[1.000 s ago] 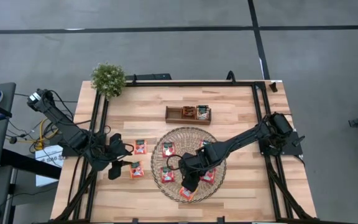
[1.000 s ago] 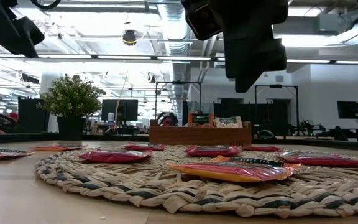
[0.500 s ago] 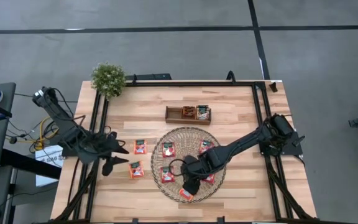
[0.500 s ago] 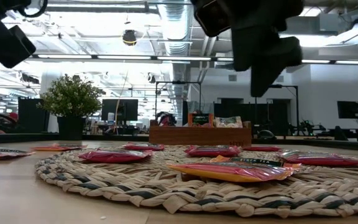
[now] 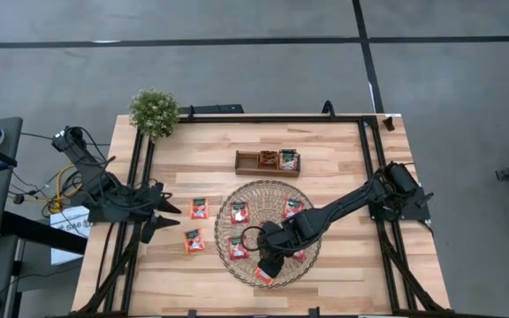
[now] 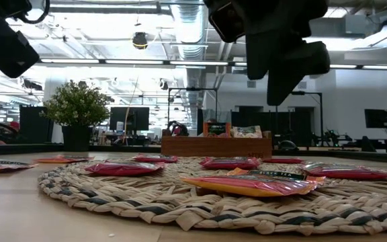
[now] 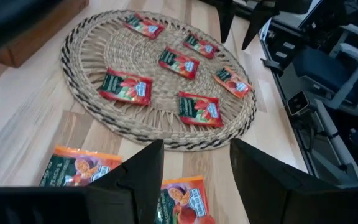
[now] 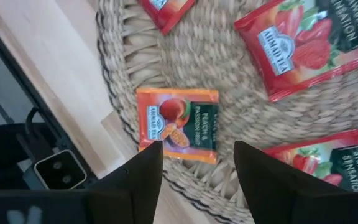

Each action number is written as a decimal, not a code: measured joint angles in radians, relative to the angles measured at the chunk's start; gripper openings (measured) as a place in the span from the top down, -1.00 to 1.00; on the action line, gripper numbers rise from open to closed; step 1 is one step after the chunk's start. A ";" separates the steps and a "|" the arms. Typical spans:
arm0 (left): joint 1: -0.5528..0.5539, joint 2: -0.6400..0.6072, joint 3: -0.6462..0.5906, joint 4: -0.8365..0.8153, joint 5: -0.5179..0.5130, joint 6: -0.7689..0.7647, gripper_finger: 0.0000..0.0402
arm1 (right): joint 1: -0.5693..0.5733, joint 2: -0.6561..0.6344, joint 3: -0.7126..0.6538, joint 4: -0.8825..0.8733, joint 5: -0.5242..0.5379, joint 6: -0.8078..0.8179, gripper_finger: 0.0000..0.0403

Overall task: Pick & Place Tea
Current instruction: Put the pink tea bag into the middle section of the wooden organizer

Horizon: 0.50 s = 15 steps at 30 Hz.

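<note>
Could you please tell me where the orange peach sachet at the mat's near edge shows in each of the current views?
High view: the peach sachet lies at the woven mat's front edge, below the right gripper.
Low view: nearest sachet, centre foreground.
Left wrist view: the orange one on the mat's right side.
Right wrist view: centre, just beyond the open jaws.
Shared landmark: the woven mat.

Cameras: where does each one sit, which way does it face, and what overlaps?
High: overhead, straight down; both arms, woven mat.
Low: table height, level across mat toward wooden tray; right gripper above.
Left wrist: past left gripper, open, toward mat.
Right wrist: right gripper, open, over peach sachet at mat's edge.
Shared: mat, red sachets.
</note>
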 joint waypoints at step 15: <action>0.000 0.002 -0.001 -0.030 0.004 -0.006 0.12 | -0.003 0.000 0.000 -0.003 -0.003 0.019 0.10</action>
